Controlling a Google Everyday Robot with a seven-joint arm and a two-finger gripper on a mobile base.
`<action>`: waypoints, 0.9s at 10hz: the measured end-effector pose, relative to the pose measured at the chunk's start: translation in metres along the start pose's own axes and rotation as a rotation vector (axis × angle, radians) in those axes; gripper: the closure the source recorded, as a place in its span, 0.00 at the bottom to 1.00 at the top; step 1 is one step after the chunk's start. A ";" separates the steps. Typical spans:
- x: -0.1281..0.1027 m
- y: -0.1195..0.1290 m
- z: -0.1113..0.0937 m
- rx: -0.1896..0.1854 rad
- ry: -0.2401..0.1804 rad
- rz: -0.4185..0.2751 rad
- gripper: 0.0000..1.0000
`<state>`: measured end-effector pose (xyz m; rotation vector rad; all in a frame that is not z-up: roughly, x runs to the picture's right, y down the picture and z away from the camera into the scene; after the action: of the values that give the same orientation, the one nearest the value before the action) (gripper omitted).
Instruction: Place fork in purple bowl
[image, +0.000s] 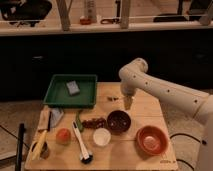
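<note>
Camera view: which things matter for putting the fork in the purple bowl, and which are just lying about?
Job: two-finger gripper, over the wooden table's far side; small silvery-grey metal fork, beside it; round dark purple bowl.
Lying about: orange-red bowl; small white cup; white-handled black brush; green tray holding a grey sponge; yellow-handled tool.

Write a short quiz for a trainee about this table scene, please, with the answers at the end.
1. True or false: the gripper hangs over the table, behind the purple bowl.
2. What lies inside the green tray? A) a grey sponge B) a brush C) a white cup
3. Fill in: to the right of the purple bowl, nearer the camera, stands the ____ bowl.

Key: 1 true; 2 A; 3 the orange-red bowl.
</note>
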<state>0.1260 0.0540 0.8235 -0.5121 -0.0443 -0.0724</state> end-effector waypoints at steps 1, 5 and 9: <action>0.000 -0.005 0.002 0.002 0.002 -0.025 0.20; 0.001 -0.022 0.015 0.011 -0.008 -0.154 0.20; 0.002 -0.035 0.037 -0.011 -0.037 -0.214 0.20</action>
<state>0.1247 0.0415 0.8732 -0.5186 -0.1352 -0.2728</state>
